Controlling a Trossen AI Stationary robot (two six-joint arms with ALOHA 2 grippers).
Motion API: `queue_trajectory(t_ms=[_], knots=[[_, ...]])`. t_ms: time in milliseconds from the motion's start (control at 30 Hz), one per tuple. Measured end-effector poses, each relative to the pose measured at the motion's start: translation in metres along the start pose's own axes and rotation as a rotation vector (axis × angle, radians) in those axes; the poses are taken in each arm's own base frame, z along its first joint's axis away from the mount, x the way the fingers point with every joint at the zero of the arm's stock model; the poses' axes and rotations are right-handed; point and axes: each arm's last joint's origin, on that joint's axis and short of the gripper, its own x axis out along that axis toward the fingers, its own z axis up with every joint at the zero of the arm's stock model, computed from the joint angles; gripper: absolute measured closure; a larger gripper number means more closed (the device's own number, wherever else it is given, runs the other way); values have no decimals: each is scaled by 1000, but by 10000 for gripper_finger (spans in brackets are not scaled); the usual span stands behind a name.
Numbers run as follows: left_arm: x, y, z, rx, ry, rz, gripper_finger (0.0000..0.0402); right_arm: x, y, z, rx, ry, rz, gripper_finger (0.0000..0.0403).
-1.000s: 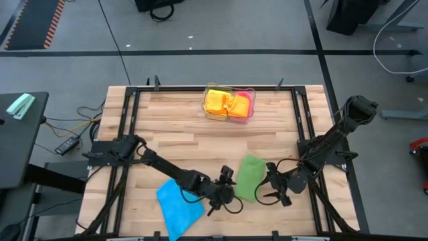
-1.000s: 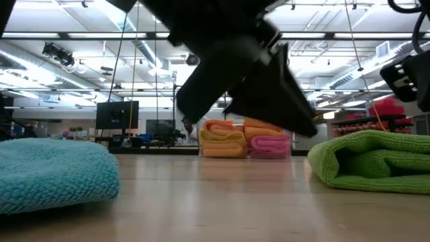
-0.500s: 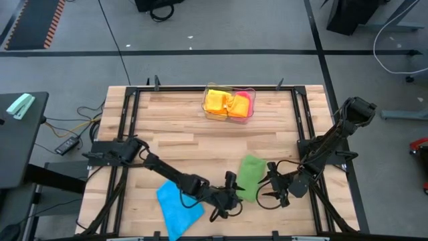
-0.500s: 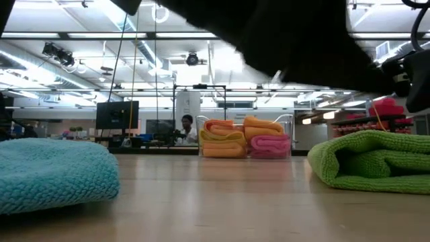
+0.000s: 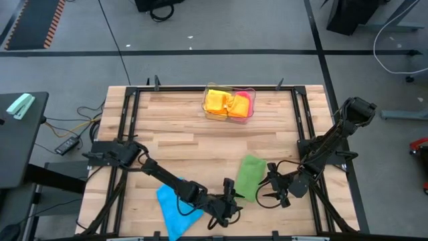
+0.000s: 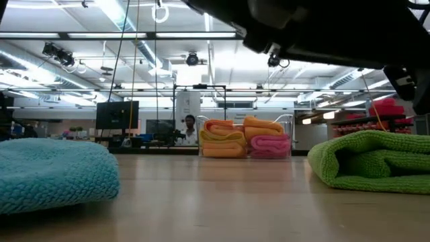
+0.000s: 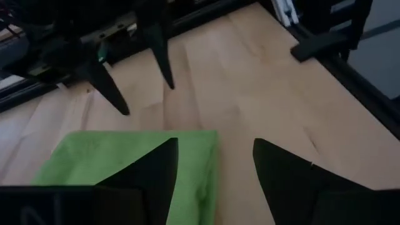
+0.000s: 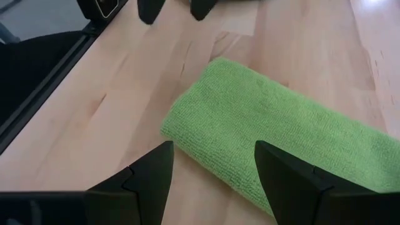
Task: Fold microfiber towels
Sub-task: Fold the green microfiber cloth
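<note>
A folded green microfiber towel (image 5: 249, 177) lies flat on the wooden table, near its front edge. A blue towel (image 5: 175, 207) lies bunched to its left. My left gripper (image 5: 232, 199) hovers open just left of the green towel's near end (image 7: 134, 156), touching nothing. My right gripper (image 5: 268, 185) stands open on the towel's right side (image 8: 275, 131), also clear of it. In the low view the green towel (image 6: 369, 161) and the blue towel (image 6: 54, 175) rest on the tabletop.
A clear tray (image 5: 229, 104) at the table's far edge holds folded yellow, orange and pink towels (image 6: 245, 142). Black frame rails (image 5: 127, 120) run along the table's sides. Bare wood lies between the tray and the green towel.
My left gripper has drawn back from the green towel's left edge toward the table's near edge and rolled at the wrist. The green towel lies where it was. My right gripper has kept its place.
</note>
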Motion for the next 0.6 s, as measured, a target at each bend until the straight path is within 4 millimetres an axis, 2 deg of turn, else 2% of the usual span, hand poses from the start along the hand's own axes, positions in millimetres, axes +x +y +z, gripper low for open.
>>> queue_trajectory(t_ms=[133, 267, 433, 600], knots=[[2, -10, 0, 12, 7, 28, 184, 0, 0, 1, 8, -6, -4, 169], [14, -16, 5, 52, 68, 29, 185, 0, 0, 2, 15, -17, -1, 169], [30, -18, 10, 113, 155, 33, 182, 0, 1, 3, 29, -28, 1, 169], [33, -14, 11, 157, 218, 37, 182, 0, 1, 3, 29, -31, 1, 169]])
